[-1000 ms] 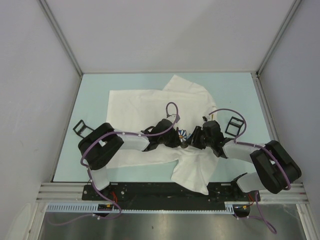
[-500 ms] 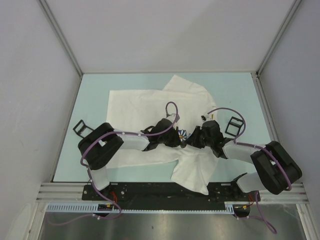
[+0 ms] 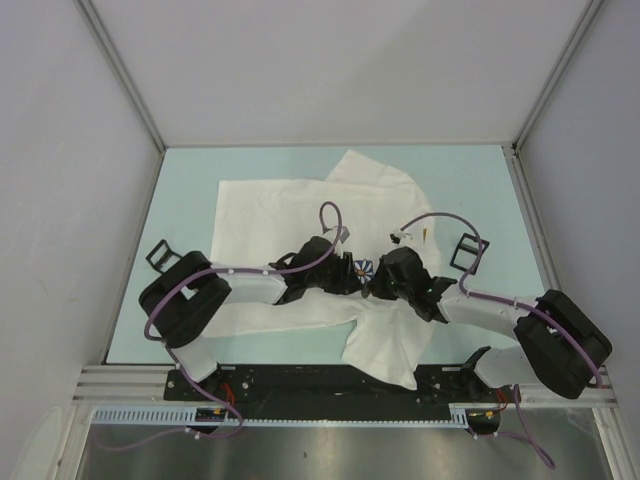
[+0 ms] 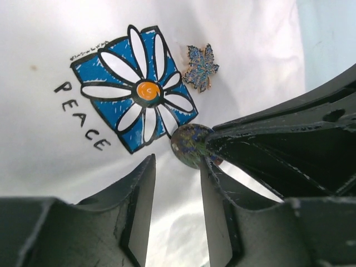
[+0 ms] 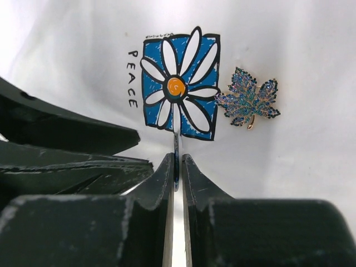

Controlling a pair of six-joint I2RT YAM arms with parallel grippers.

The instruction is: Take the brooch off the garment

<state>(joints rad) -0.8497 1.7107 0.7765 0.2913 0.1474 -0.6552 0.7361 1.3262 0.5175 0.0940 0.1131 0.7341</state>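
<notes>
Above the table [image 3: 190,200], left end effector [image 4: 177,167] has opened beside the brooch [image 4: 189,146].

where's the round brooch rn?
Left wrist view: the round brooch sits at the lower corner of the flower print, below the maple-leaf pin, pinched edge-on in the right hand.

Pale green worktop [image 3: 470,180] with a shirt and two frames on it
White T-shirt [image 3: 280,215] lies spread across the middle; small square black frame [image 3: 160,255] left of it; second black frame [image 3: 467,250] right of it; both clear of the cloth
</notes>
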